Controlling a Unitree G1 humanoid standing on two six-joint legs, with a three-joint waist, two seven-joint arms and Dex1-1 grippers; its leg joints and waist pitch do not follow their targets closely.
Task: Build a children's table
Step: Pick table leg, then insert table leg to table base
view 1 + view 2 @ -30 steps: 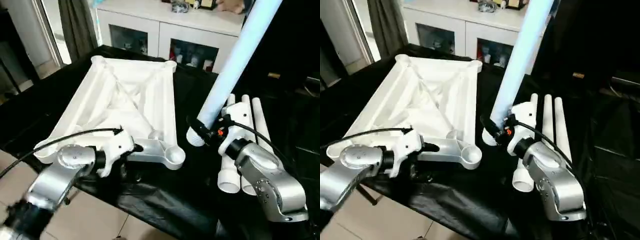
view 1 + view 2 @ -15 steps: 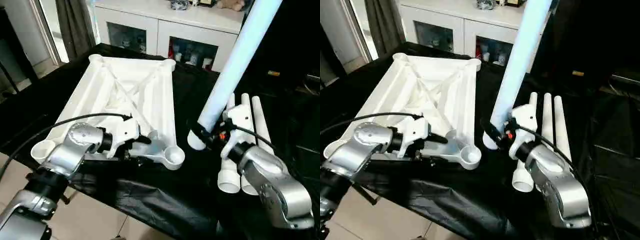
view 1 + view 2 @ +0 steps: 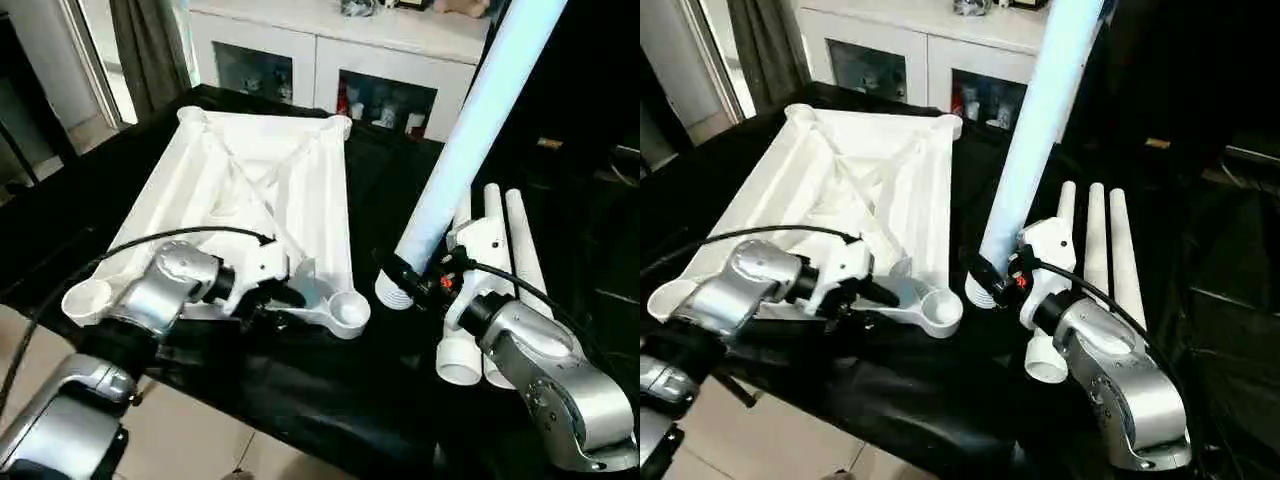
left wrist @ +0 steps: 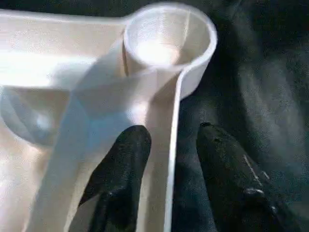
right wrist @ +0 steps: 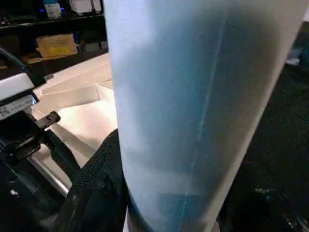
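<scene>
The white tabletop point(image 3: 250, 190) lies underside up on the black cloth, its ribs showing. My left gripper point(image 4: 171, 133) is at the near edge beside the near right corner socket point(image 3: 350, 312). Its fingers point(image 4: 120, 159) straddle the rim wall, one inside and one outside on the cloth, with a gap still showing. My right gripper point(image 3: 405, 272) is shut on a long white leg point(image 3: 470, 120), which stands tilted. The leg's flared lower end point(image 3: 392, 290) hangs just right of that socket. Three more legs point(image 3: 500, 230) lie side by side on the cloth to the right.
A white cabinet point(image 3: 330, 70) with glass doors stands behind the table. A dark curtain point(image 3: 150, 50) hangs at the back left. The table's front edge runs close under my left forearm, with tiled floor point(image 3: 200, 440) below.
My left gripper has reached in from the front edge to the tabletop's near rim, and its fingers have narrowed around it. The right gripper keeps the leg in much the same place.
</scene>
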